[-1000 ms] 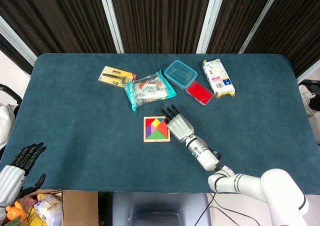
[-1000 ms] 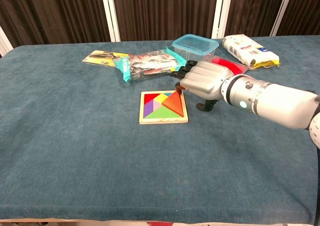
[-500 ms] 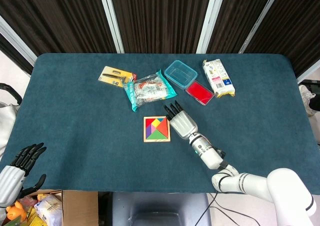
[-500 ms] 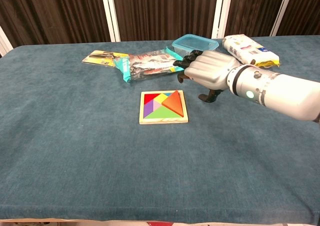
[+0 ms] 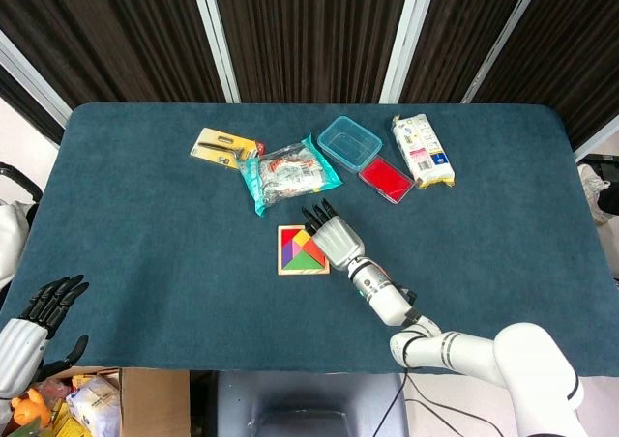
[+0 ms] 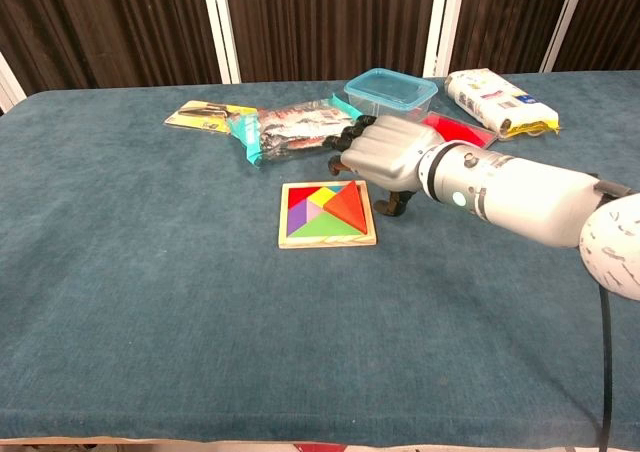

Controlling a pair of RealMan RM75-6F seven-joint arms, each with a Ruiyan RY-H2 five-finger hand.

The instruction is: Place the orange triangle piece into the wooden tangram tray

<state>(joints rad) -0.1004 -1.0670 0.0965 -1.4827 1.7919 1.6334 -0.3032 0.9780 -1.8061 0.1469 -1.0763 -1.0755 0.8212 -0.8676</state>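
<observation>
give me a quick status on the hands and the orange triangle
Right hand over the tray's right edge, holding nothing visible. Left hand idle off the table. Orange triangle in the tray. Nothing in the way.

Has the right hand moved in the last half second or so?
Yes. The right hand has shifted left, toward the wooden tangram tray; in the head view it now overlaps the tray's right edge more than before.

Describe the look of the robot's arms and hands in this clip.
Right robot hand: silver metallic shell with black fingers, on a glossy white arm with a small green light and a black cable. Left robot hand: black fingers on a silver-white wrist.
</observation>
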